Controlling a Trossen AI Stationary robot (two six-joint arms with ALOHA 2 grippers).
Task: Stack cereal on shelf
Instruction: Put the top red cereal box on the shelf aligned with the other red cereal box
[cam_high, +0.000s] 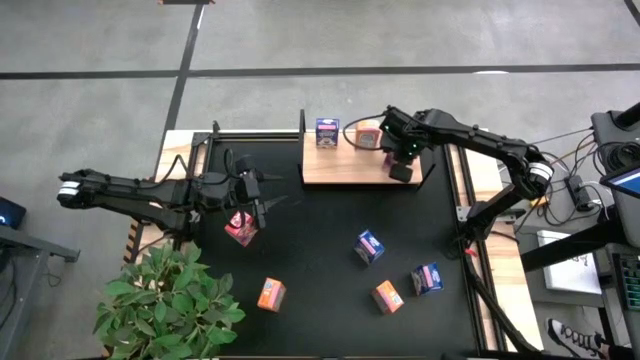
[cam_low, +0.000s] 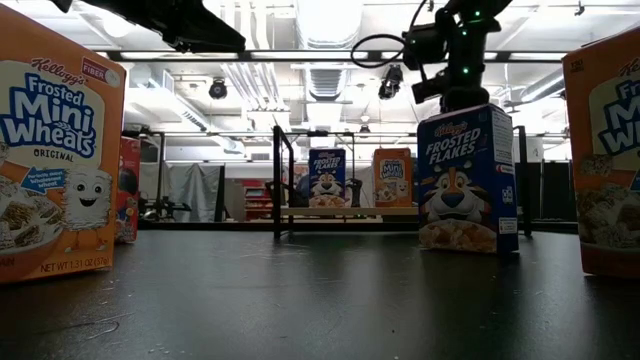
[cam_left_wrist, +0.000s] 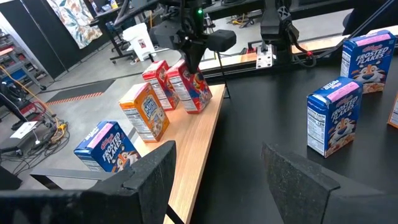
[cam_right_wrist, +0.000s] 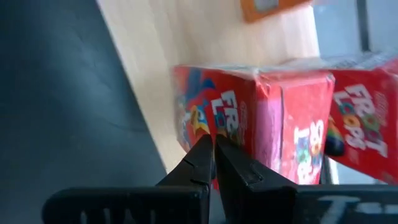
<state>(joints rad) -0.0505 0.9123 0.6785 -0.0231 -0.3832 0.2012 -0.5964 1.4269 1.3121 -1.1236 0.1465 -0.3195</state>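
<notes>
- The red-pink printed cardboard cereal box (cam_right_wrist: 249, 118) stands on the light wooden shelf board with thin black posts (cam_high: 345, 168), close to a second red-pink box (cam_left_wrist: 158, 84) of the same kind.
- An orange box (cam_left_wrist: 146, 112) and a blue Frosted Flakes box (cam_left_wrist: 102, 146) are in the same row on the shelf.
- The right end effector (cam_right_wrist: 214, 146) is clenched, holding nothing, with its closed tips against the near face of that red-pink box.
- I read this as a nudge to square the box in the row. It is best done low on the face with a slow, straight push, because a light box like this will probably tip or twist if it is pushed high or off-centre.
- The push should stop short of the neighbouring red-pink box. The two look to be touching or nearly so, and one could knock the other askew.
- On the black table (cam_high: 320, 300), the left end effector (cam_high: 255, 195) is spread wide and empty, just beside the third red-pink box (cam_high: 240, 228).
- That box looks like the next pick. The fingers should straddle two flat sides and close gently so the cardboard is not crushed.
- Two blue boxes (cam_high: 369, 246) (cam_high: 427, 278) and two orange boxes (cam_high: 271, 294) (cam_high: 388, 297) lie well apart on the table, waiting to be shelved.
</notes>
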